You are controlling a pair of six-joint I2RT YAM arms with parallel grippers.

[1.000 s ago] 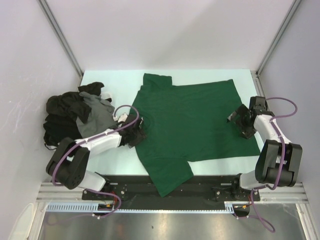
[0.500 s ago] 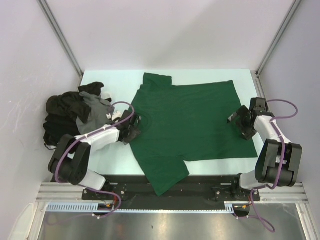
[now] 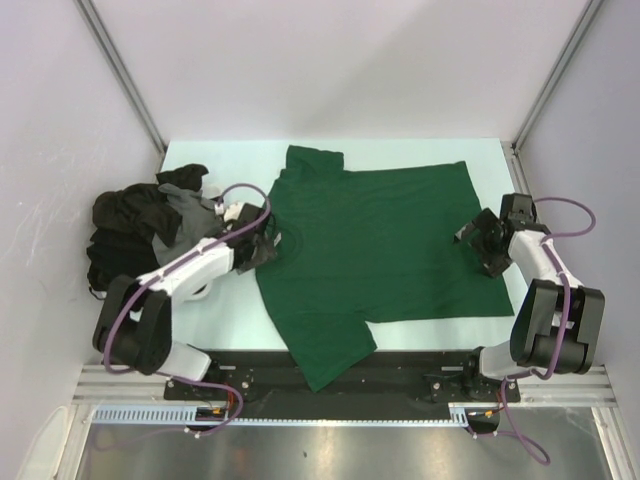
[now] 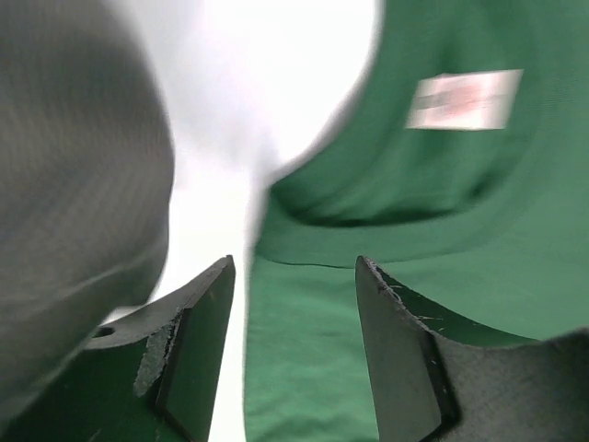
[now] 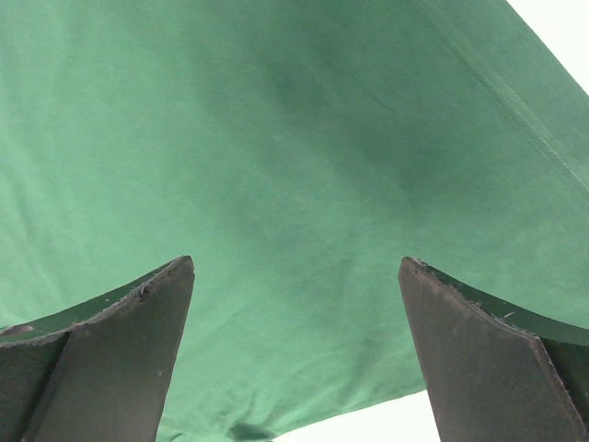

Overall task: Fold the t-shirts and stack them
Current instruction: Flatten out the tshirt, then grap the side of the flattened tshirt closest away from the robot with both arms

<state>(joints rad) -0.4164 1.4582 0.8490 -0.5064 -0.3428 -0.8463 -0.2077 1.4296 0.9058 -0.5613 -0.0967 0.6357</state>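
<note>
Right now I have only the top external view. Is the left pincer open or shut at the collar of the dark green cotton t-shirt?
Observer: Open. The left wrist view shows the left pincer with its jaws apart over the collar rim of the dark green cotton t-shirt.
Operator: Can you see the label?
Observer: Yes, the small white neck label sits inside the collar, beyond the fingertips and to the right.
Operator: And the other side?
Observer: The right pincer is open too, jaws wide apart over flat green fabric, with the white table just past the hem.
</note>
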